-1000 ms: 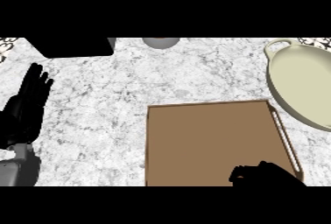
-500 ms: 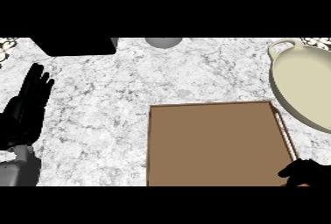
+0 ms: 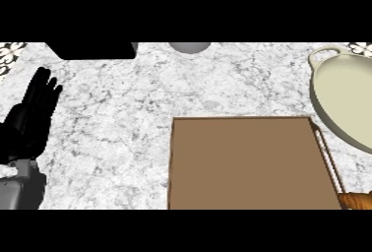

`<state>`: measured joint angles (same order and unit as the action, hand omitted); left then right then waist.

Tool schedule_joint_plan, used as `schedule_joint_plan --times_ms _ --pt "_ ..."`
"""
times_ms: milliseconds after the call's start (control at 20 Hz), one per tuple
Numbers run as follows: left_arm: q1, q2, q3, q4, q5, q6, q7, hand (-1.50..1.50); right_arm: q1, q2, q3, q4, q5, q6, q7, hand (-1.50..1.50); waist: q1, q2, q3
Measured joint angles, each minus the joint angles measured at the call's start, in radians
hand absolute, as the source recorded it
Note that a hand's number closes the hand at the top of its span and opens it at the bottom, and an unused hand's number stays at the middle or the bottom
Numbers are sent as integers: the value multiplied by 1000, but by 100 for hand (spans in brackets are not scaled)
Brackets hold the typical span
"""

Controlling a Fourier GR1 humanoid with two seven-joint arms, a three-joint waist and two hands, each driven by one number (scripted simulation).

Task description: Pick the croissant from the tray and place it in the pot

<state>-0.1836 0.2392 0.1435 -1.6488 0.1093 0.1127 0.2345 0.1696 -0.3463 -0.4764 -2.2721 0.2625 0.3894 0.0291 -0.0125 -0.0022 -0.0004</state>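
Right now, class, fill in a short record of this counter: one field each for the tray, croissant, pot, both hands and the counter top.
tray: brown, flat, its visible surface bare
croissant: only part shows, at the view's lower right edge, just past the tray's right rim
pot: cream, handled, right of the tray; nothing seen inside
left hand: open, fingers up, resting at the left edge
right hand: not in view
counter: grey-white marble
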Motion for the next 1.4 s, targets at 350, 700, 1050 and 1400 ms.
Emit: schedule_joint_plan --times_ms 350,700,1050,1400 --pt "-12 -20 -20 1 -27 9 2 0 -196 -133 -118 253 -126 34 60 150 13 2 0" --pt "-27 -26 -26 -14 -28 5 30 0 -372 -209 -107 598 -81 -12 -40 150 23 5 1" --pt "-52 -38 -33 12 -28 1 14 0 -391 -269 -41 803 264 -276 -244 150 40 14 2" --pt "-30 -45 -38 17 -37 -8 -12 0 -600 -311 23 1252 397 -444 -408 150 45 12 2"
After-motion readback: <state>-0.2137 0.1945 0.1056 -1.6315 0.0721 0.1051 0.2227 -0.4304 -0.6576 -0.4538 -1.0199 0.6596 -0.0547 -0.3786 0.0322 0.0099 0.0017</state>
